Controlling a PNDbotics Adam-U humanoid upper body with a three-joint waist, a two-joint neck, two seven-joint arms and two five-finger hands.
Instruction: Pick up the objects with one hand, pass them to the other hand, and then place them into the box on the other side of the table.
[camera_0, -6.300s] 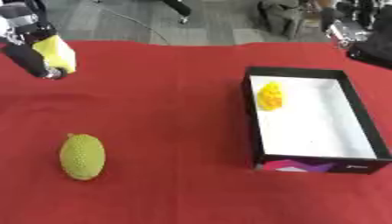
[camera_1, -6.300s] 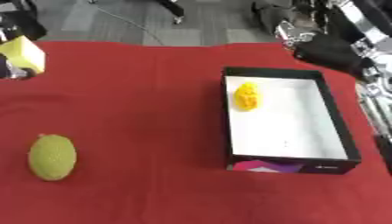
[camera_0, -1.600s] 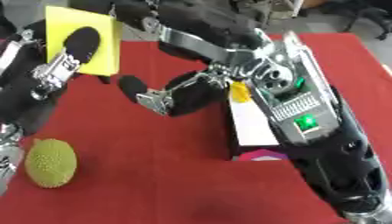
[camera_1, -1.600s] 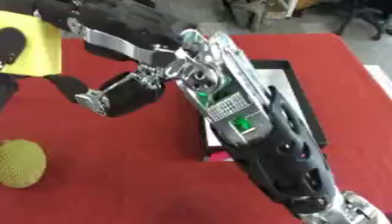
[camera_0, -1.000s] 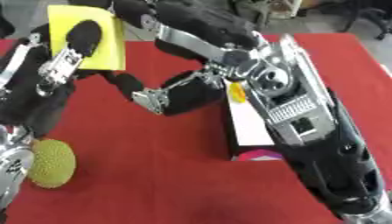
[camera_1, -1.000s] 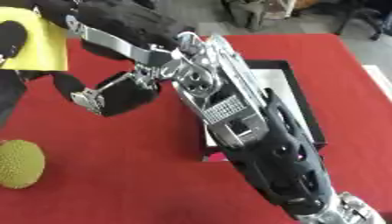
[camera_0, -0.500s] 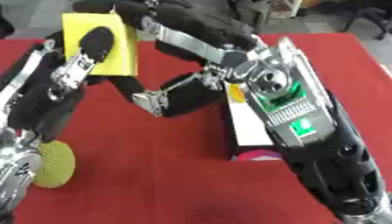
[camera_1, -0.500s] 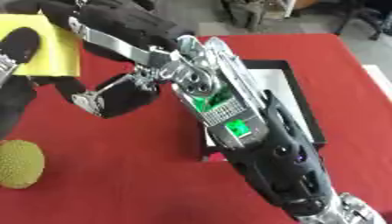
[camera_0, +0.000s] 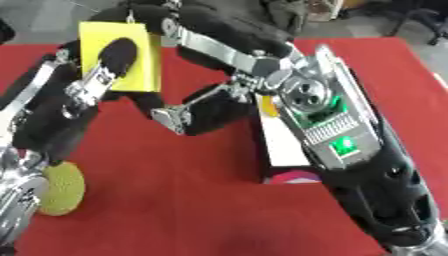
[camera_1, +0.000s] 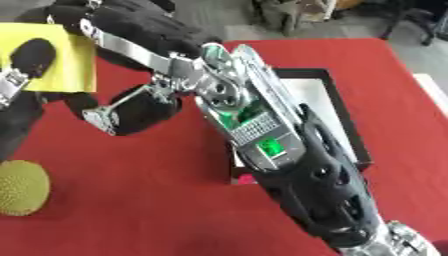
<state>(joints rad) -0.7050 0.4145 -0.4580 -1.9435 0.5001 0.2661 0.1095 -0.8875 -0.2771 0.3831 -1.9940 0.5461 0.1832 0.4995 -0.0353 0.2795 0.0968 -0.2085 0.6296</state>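
Handover | left robot hand (camera_0: 92, 85) curled on thick yellow block (camera_0: 118, 55), right robot hand (camera_0: 166, 15) reaching in from the right, fingers unclear | block judged light, stiff; take free edges

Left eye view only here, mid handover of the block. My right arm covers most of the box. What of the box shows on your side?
Observer: In the right eye view the box's right wall and far rim show beside the right arm. The white floor that shows there is bare.
Operator: Good. My left hand has the block. The green fruit is half behind my left arm; where does it lie?
Observer: In the right eye view the fruit shows clear of that arm, on the red cloth, well left of the box.
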